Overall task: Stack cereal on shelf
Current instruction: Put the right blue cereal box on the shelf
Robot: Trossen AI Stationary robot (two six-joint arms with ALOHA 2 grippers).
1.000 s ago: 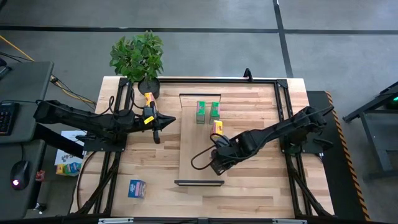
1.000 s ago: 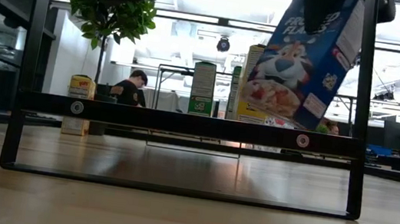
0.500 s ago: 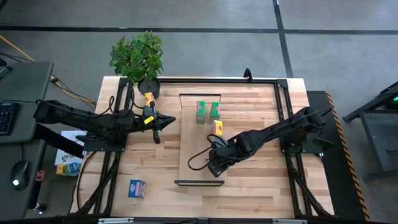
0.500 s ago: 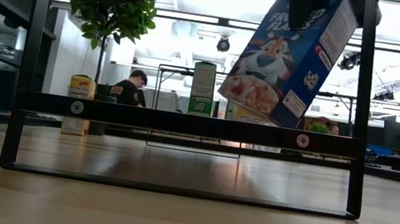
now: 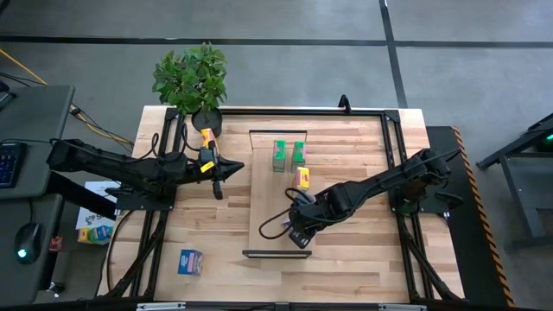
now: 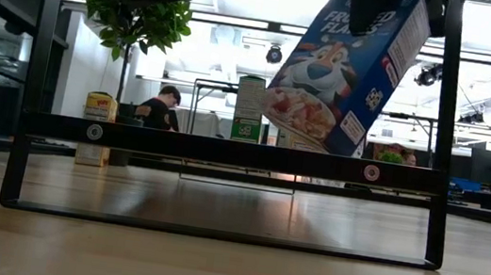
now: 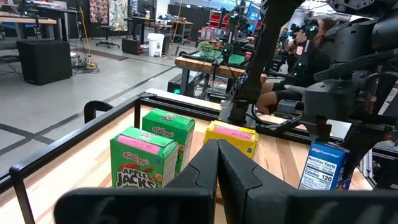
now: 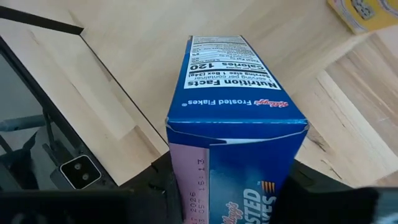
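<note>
- Right claw (image 5: 298, 233) pinches a blue cereal box (image 6: 345, 65), tilted, above the shelf (image 5: 268, 194) near its front end.
- Left claw (image 5: 218, 183), pressed together, holds nothing, beside the shelf's left edge.

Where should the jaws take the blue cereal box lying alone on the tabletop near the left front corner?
The blue cereal box lies apart from everything else, so come straight down from above with the left gripper, probably closing on its two narrower opposite sides; which sides are narrower is hard to tell here.
</note>
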